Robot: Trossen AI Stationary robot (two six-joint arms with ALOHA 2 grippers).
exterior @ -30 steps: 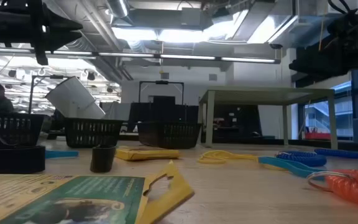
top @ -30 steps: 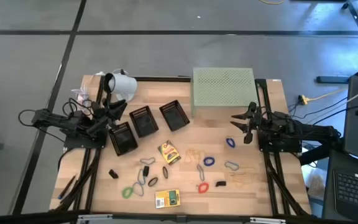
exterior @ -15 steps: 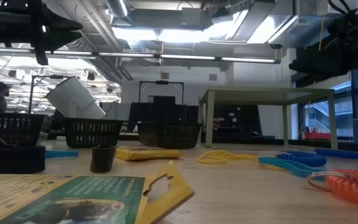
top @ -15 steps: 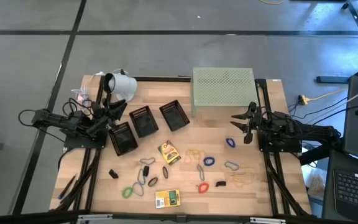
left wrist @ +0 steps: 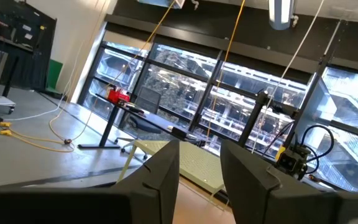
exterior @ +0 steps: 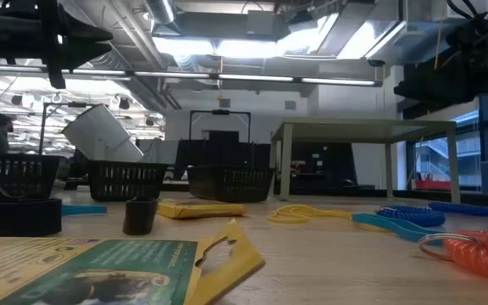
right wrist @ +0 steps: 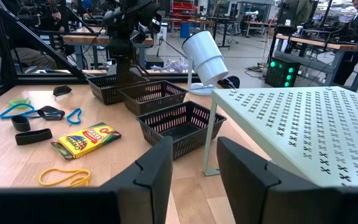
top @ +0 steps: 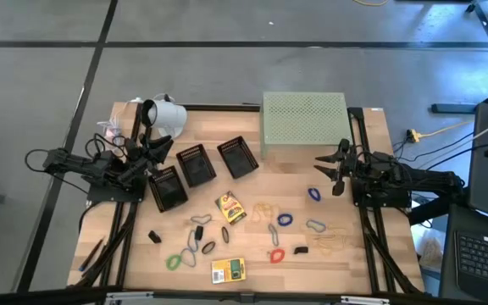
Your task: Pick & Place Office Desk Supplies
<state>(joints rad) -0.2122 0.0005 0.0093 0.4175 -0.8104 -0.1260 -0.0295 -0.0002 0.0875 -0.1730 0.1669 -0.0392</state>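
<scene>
The supplies lie loose on the wooden table. One yellow printed packet [top: 230, 207] lies mid-table, the other [top: 228, 270] by the near edge [exterior: 117, 267]. Around them are a green band [top: 174, 262], blue bands [top: 284, 220], a red band [top: 275, 254], tan bands [top: 329, 244] and black clips [top: 154, 236]. My left gripper [top: 161, 151] hovers open at the table's left, above the baskets. My right gripper [top: 324, 165] hovers open at the table's right, in front of the green stand, with a blue band [top: 314, 194] just near of it. Both hold nothing.
Three black mesh baskets [top: 196, 164] stand in a row left of centre. A pale green perforated stand [top: 304, 119] fills the far middle on thin legs [right wrist: 207, 149]. A white cup-like object [top: 166, 114] lies at the far left corner. Bare wood shows between baskets and right gripper.
</scene>
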